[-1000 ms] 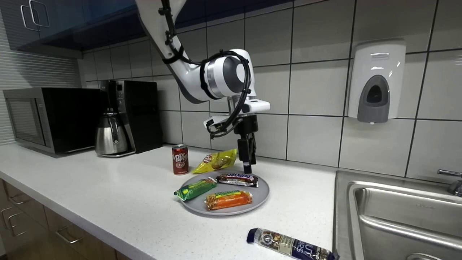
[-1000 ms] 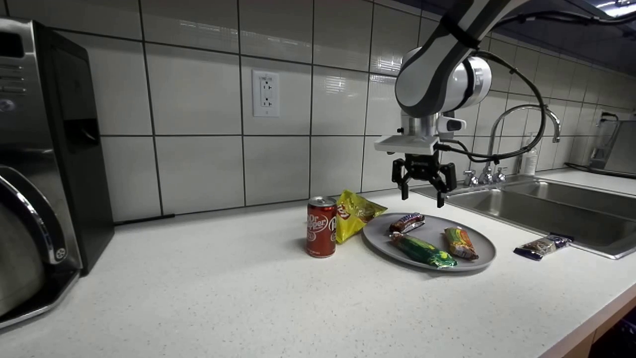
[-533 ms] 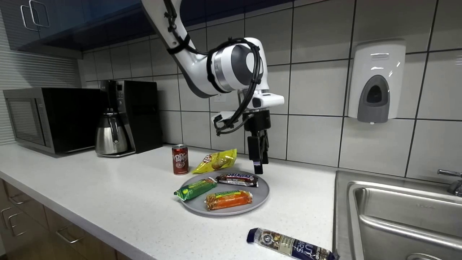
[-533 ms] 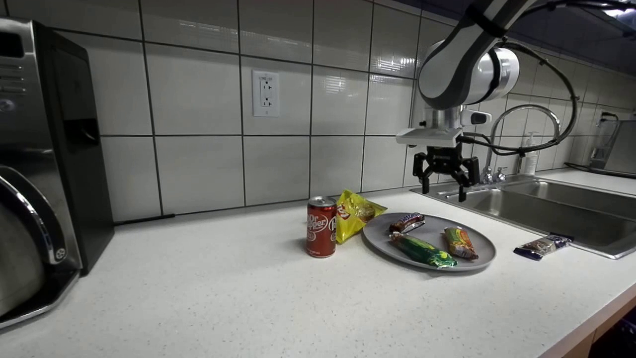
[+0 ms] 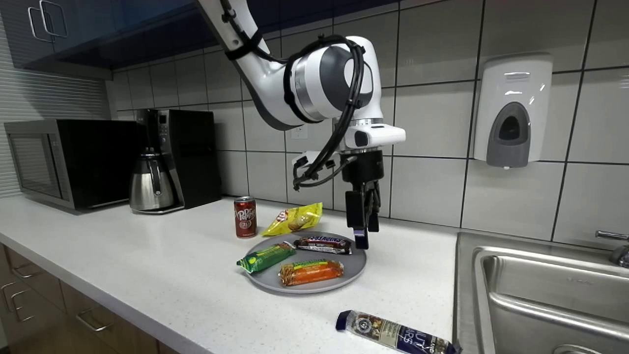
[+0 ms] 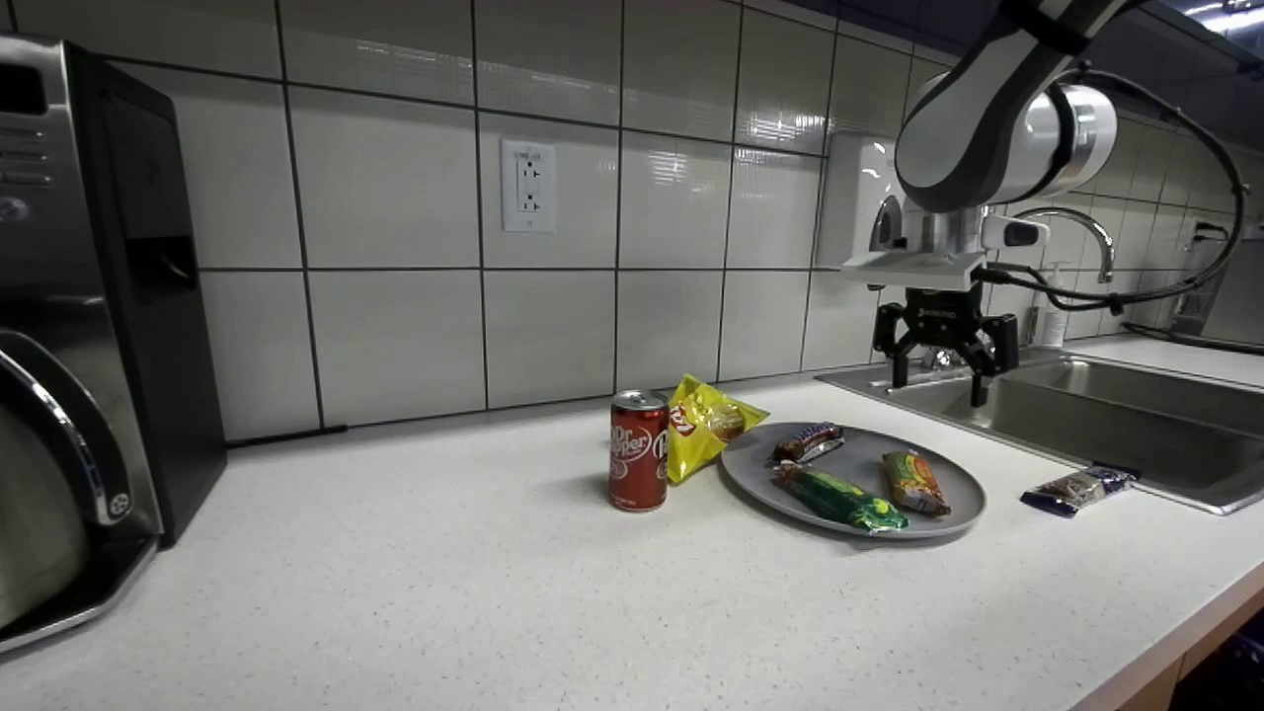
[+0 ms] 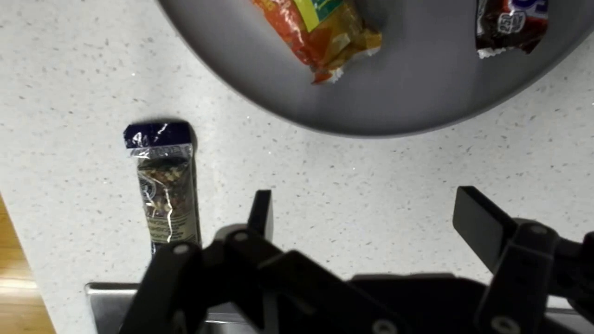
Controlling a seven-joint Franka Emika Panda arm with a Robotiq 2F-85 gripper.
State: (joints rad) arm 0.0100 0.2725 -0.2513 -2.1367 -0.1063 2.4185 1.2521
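One nut bar (image 7: 167, 190) lies below, outside the spread jaws.

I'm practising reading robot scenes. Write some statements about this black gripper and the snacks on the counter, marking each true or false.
The black two-fingered gripper is open and holds nothing. True.
The round grey plate bears four wrapped bars. False: it bears three: green-wrapped bar, orange-wrapped bar, brown-wrapped bar.
The long navy-and-beige wrapped nut bar lies on the speckled white counter, off the plate. True.
The red metal soda can lies on its side. False: the can stands upright.
The shiny yellow plastic snack bag is beside the can. True.
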